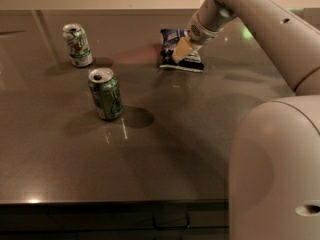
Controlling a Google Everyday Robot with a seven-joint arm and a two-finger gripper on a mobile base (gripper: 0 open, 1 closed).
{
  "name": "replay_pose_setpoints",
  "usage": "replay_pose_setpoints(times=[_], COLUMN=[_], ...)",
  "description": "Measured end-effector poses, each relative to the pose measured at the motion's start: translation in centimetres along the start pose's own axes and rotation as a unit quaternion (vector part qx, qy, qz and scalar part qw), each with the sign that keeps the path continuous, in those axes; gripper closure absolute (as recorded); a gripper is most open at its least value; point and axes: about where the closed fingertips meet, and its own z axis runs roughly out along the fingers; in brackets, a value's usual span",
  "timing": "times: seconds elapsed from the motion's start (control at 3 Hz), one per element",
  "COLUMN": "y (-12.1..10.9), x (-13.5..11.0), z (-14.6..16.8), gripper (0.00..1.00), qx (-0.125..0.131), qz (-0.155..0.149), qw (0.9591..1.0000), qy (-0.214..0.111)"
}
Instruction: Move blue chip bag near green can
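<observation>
The blue chip bag (176, 43) lies on the dark table at the back, right of centre. My gripper (181, 50) hangs from the white arm directly over the bag, its pale fingers (180, 49) down on the bag's middle. The green can (105, 94) stands upright left of centre, nearer the front, well apart from the bag.
A paler white-and-green can (77, 45) stands at the back left. My white arm and base (272, 159) fill the right side. The table's front edge (115, 202) runs along the bottom.
</observation>
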Motion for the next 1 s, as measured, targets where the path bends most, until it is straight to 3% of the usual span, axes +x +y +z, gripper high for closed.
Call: replay_pose_setpoints(times=[0.33, 0.67, 1.0], y=[0.5, 2.5, 5.7], x=[0.6, 1.3, 2.8], z=[-1.3, -3.1, -5.0], gripper=[0.88, 1.0, 1.0], qx=[-0.003, -0.015, -0.039], qz=[-0.008, -0.046, -0.103], qw=[1.0, 0.9988, 0.9939], qy=[0.002, 0.004, 0.011])
